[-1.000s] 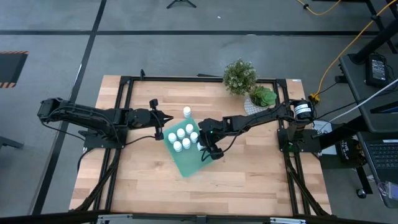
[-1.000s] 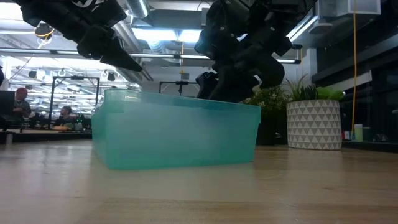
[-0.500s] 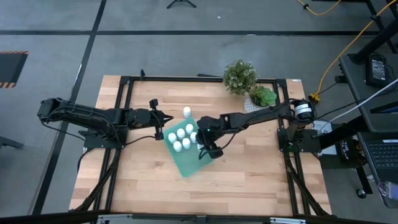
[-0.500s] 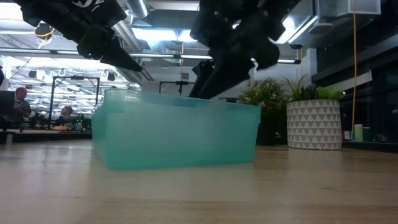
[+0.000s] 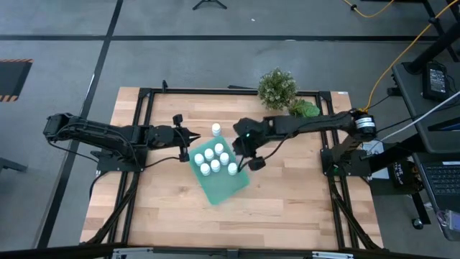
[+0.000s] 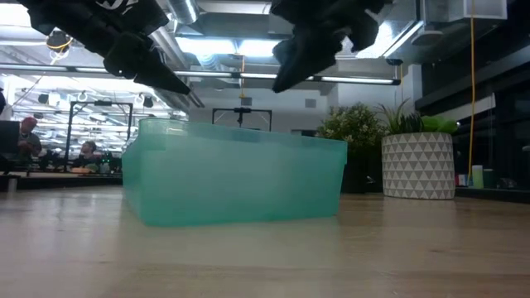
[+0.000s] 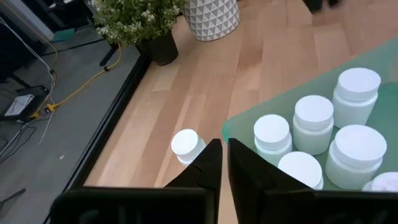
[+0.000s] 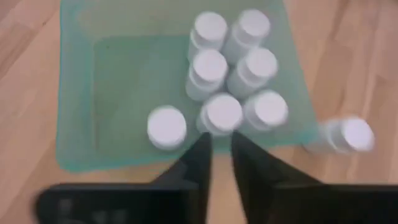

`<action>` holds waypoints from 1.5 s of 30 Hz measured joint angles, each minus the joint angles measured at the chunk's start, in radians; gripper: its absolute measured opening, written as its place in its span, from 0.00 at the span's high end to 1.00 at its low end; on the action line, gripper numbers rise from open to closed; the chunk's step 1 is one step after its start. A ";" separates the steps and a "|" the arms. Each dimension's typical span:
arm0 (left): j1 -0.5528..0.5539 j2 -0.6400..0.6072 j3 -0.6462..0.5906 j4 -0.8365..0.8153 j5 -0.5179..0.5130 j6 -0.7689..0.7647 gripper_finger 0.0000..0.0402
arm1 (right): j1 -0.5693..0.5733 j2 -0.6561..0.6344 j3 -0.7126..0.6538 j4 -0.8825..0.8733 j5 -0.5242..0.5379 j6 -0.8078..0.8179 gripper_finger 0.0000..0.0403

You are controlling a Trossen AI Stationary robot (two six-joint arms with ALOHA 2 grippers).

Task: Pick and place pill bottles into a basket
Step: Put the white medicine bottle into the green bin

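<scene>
The teal basket (image 5: 224,185) lies at the table's middle, with several white pill bottles (image 5: 214,160) standing upright in it. One more pill bottle (image 5: 215,129) stands on the table just beyond the basket's far corner. My right gripper (image 8: 219,146) hangs above the basket's right side, pointing steeply down. Its fingers stand a narrow gap apart with nothing between them. My left gripper (image 7: 224,146) is shut and hovers at the basket's far left corner, beside the lone bottle (image 7: 185,144).
A white patterned plant pot (image 6: 418,165) and two green plants (image 5: 277,88) stand at the table's far right. A black frame (image 5: 144,108) runs around the tabletop. Bare wood lies near and right of the basket.
My right gripper has risen out of the basket and drawn toward the far edge, its fingers coming closer together. A bottle that was partly hidden a second ago stands in the basket's right part. The left arm has kept still.
</scene>
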 joint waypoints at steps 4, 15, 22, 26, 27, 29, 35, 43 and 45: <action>0.000 0.000 0.000 0.009 -0.001 -0.001 0.90 | -0.047 -0.072 -0.051 0.019 -0.069 -0.007 0.98; 0.000 0.000 0.000 0.068 -0.030 -0.004 0.62 | -0.151 -0.319 -0.471 0.393 -0.113 -0.021 0.99; 0.001 0.000 0.000 0.071 -0.087 -0.060 0.41 | -0.198 -0.415 -0.616 0.523 -0.113 0.000 0.97; 0.001 0.000 0.000 0.067 -0.087 -0.080 0.33 | -0.198 -0.418 -0.627 0.521 -0.114 0.043 0.99; 0.001 0.000 0.000 0.066 -0.087 -0.081 0.32 | -0.199 -0.418 -0.627 0.523 -0.114 0.053 0.99; 0.000 0.000 0.000 0.067 -0.080 -0.081 0.30 | -0.199 -0.417 -0.627 0.524 -0.123 0.057 0.99; -0.001 0.000 0.000 0.067 -0.069 -0.123 0.29 | -0.220 -0.416 -0.694 0.665 -0.217 0.052 0.98; 0.013 0.001 0.000 0.076 -0.033 -0.205 0.30 | -0.252 -0.416 -0.776 0.769 -0.258 0.124 0.98; 0.029 0.013 0.000 0.084 -0.025 -0.212 0.29 | -0.252 -0.416 -0.783 0.777 -0.259 0.131 0.98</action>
